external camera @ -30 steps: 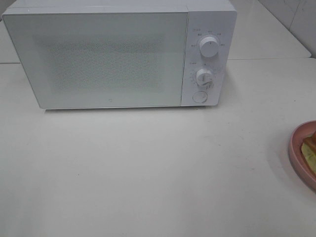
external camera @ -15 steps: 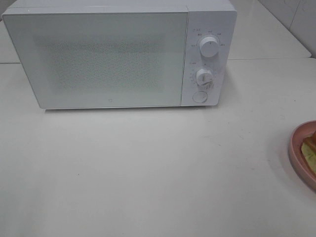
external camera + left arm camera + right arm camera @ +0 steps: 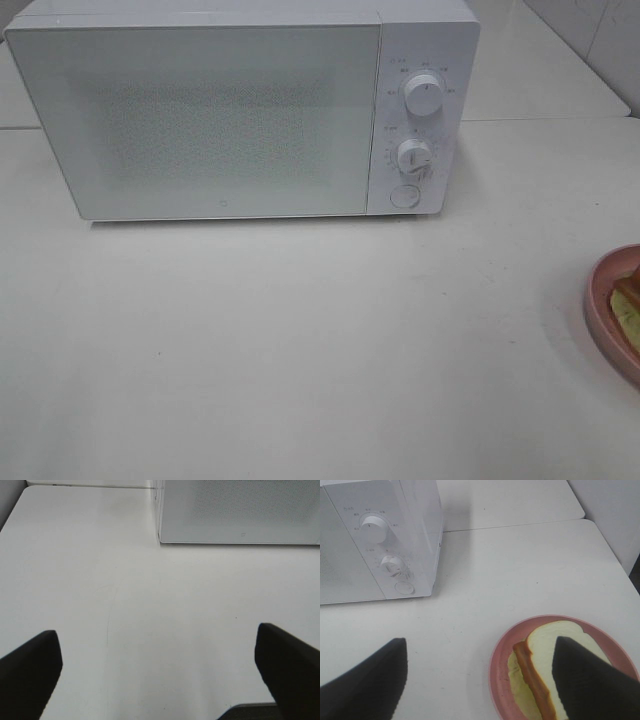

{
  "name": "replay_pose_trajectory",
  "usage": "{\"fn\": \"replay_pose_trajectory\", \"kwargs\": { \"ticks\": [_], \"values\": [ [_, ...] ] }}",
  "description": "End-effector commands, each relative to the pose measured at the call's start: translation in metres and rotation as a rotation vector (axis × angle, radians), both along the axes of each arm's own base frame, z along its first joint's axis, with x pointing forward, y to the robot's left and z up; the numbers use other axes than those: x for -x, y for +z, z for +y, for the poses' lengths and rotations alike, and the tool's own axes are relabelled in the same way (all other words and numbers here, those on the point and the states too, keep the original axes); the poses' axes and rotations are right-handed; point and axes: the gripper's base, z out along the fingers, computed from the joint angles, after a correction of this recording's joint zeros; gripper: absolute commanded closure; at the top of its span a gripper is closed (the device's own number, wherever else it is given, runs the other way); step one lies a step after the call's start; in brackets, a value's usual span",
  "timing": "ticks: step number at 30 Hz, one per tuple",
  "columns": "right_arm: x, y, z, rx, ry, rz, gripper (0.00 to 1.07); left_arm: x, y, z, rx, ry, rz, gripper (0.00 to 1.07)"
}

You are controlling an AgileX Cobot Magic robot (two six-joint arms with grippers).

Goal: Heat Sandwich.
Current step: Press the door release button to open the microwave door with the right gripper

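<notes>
The plate (image 3: pixel 501 666) sits near the bench's right edge, so a clumsy grab could push it off, and the microwave (image 3: pixel 200 120) door is shut. The sandwich (image 3: pixel 540 672) lies on the plate, partly hidden by one finger of the right hand (image 3: pixel 479 652), which is spread wide and empty. The left hand (image 3: pixel 157 652) gapes empty too.

A: Where was the sandwich (image 3: pixel 540 652)?
B: Flat on a round pink plate (image 3: pixel 496 662), which sat on the white table (image 3: pixel 520 570) — far right in the overhead view, partly cut off by the frame.
A: And its look?
B: Thick white bread on top, reddish-brown meat along one edge, pale green lettuce showing beneath — one side hidden.
</notes>
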Motion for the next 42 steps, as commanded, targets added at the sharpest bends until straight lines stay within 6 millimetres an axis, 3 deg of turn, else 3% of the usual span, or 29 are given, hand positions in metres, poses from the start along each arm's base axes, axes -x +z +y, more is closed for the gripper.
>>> {"fn": "replay_pose_trajectory", "kwargs": {
  "ticks": [1,20,36,42],
  "values": [
    [-0.010,0.003,-0.001,0.009,-0.005,-0.018,0.31,0.003,0.000,-0.001,0.009,-0.012,-0.034,0.07],
    [-0.089,-0.018,0.002,0.029,0.010,0.052,0.31,0.003,0.000,-0.001,0.009,-0.012,-0.034,0.07],
    [-0.136,-0.038,0.004,0.035,0.023,0.010,0.31,0.003,0.000,-0.001,0.009,-0.012,-0.034,0.07],
    [-0.146,-0.057,0.011,0.053,0.068,-0.035,0.31,0.003,0.000,-0.001,0.009,-0.012,-0.034,0.07]
  ]
}}
